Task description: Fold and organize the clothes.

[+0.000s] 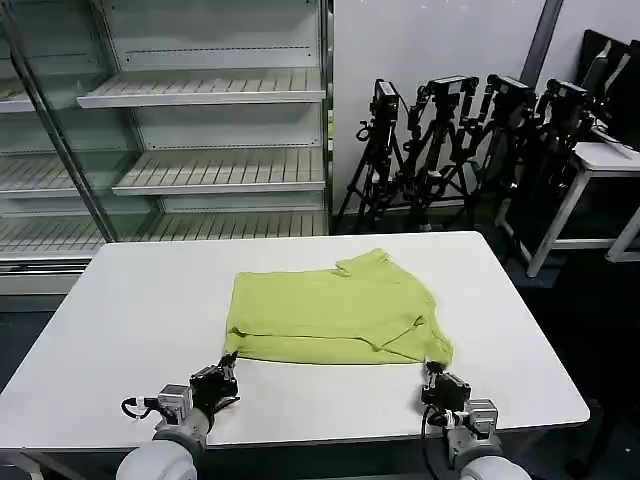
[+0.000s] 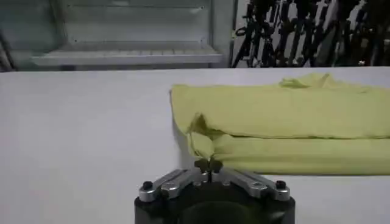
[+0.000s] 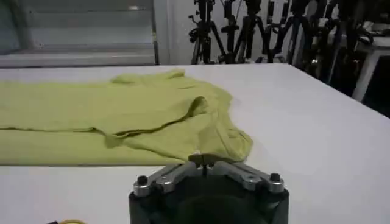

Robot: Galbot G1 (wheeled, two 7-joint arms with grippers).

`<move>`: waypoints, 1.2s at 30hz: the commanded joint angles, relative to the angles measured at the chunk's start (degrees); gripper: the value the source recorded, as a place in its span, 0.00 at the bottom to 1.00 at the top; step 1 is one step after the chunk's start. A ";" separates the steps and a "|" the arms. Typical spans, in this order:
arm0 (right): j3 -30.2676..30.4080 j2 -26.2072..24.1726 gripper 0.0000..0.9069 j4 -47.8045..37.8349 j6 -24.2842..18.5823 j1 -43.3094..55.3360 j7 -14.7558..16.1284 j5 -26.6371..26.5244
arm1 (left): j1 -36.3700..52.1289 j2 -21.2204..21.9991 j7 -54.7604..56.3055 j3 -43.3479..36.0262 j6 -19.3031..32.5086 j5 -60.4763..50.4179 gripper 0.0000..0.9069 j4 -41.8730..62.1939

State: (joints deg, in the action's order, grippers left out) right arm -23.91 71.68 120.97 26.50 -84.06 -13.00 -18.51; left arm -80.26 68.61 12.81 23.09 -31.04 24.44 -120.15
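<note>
The lime T-shirt [image 1: 330, 315] lies flat in the middle of the white table [image 1: 130, 310], with folded layers along its near edge and a sleeve bunched at the near right. My left gripper [image 1: 229, 362] is at the shirt's near left corner, its jaws shut on the tip of the cloth. In the left wrist view the left gripper [image 2: 209, 164] pinches the corner of the T-shirt [image 2: 292, 122]. My right gripper [image 1: 432, 372] sits at the near right corner. In the right wrist view the right gripper [image 3: 203, 159] is shut on the hem of the T-shirt [image 3: 122, 115].
Bare tabletop surrounds the shirt on all sides. Behind the table stand empty white shelves [image 1: 220, 170] and a cluster of black tripods [image 1: 450, 140]. A second white table [image 1: 610, 160] stands at the far right.
</note>
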 commanded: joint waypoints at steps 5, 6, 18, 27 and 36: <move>-0.59 0.16 0.00 7.53 -0.63 -8.08 0.01 2.14 | -7.19 0.97 0.04 0.78 0.56 -0.73 0.03 -6.19; -0.72 0.12 0.00 8.10 -0.78 -8.73 0.08 2.38 | -8.55 1.39 0.06 0.98 0.84 -0.99 0.03 -7.43; -0.71 -0.18 0.00 12.99 -1.33 -17.00 0.31 5.46 | -21.72 2.89 1.26 5.24 1.67 -0.96 0.03 -15.32; -0.21 0.98 1.00 14.43 -0.10 -18.43 0.50 8.84 | -26.48 2.63 2.45 7.00 0.32 -1.97 1.00 -18.52; -2.51 0.23 1.00 22.69 -4.17 -21.14 1.62 12.55 | -28.35 2.46 3.21 10.09 -1.68 -4.07 1.00 -26.29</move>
State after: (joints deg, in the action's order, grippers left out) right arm -25.09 72.13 136.56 24.54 -102.29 -11.76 -9.25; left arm -105.51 70.87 15.92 31.30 -32.10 21.33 -140.57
